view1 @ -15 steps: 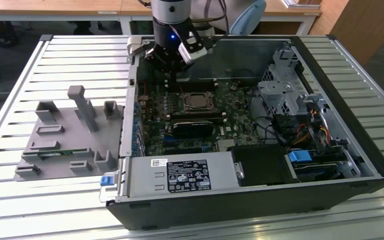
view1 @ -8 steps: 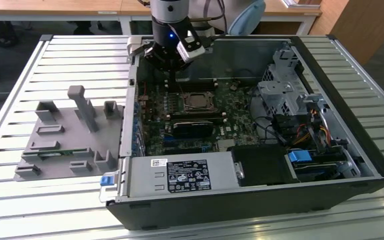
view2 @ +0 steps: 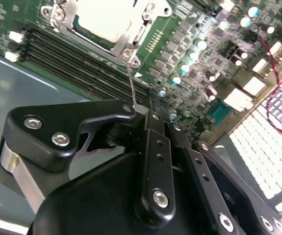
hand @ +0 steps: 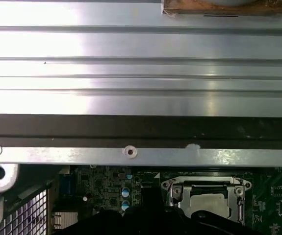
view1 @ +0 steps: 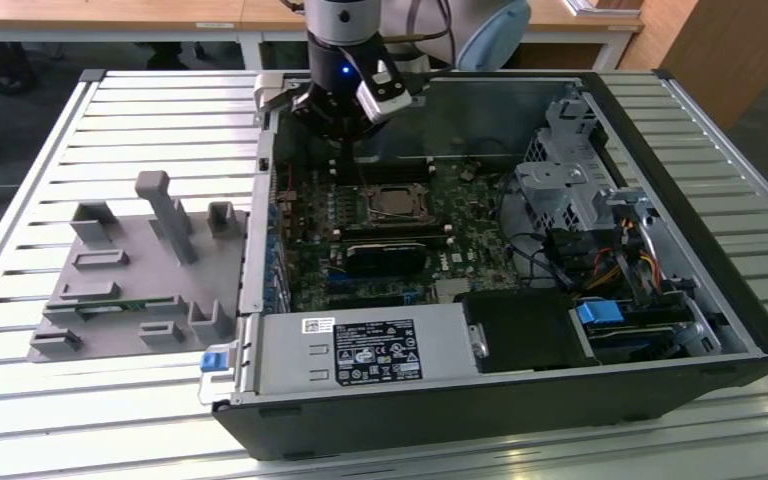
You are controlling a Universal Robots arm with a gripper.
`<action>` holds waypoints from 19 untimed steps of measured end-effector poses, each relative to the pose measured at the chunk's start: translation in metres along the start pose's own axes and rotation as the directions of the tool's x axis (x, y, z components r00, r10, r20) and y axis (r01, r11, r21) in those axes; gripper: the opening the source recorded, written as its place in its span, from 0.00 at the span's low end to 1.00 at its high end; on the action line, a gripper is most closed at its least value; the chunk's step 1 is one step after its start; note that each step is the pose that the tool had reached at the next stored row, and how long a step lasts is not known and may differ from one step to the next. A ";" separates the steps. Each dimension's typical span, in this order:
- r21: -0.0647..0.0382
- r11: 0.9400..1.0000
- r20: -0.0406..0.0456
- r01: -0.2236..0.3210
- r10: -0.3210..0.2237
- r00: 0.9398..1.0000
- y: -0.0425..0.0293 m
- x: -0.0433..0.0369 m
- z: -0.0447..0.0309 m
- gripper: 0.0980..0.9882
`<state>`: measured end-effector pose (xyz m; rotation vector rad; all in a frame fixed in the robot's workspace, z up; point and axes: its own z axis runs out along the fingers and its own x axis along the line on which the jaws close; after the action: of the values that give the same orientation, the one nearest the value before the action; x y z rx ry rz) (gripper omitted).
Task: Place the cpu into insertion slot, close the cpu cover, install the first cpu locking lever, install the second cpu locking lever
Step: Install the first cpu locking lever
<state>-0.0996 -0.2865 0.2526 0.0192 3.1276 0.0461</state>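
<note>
Slatted metal counter [view1: 91,430], open computer case [view1: 491,410]; cpu [view1: 391,204] lay under the cpu cover [view2: 123,49], 5 o'clock from the hand [view1: 344,145] in the exterior view. Hand was clamped tight on the free end of the thin wire locking lever [view2: 131,83]. Lever judged springy and slick; best held at that tip.

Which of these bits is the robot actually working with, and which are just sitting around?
Job in hand:
- cpu
- cpu cover framing it
- locking lever, pinched in the tool

Just lying about:
- grey holder block beside the case
- labelled power unit
- coloured cables
</note>
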 end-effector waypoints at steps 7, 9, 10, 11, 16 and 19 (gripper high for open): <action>0.000 1.000 0.000 -0.002 0.002 1.000 0.0015 -0.0173 0.0009 0.01; 0.000 1.000 0.000 -0.002 0.002 1.000 0.0020 -0.0229 0.0013 0.01; 0.000 1.000 0.000 -0.002 0.002 1.000 0.0024 -0.0258 0.0014 0.01; 0.000 1.000 0.000 -0.002 0.002 1.000 0.0027 -0.0287 0.0016 0.01; 0.000 1.000 0.000 -0.003 0.003 1.000 0.0041 -0.0432 0.0028 0.01; -0.001 1.000 0.000 -0.003 0.003 1.000 0.0042 -0.0454 0.0033 0.01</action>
<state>-0.0541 -0.2828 0.2500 0.0235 3.1275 0.0475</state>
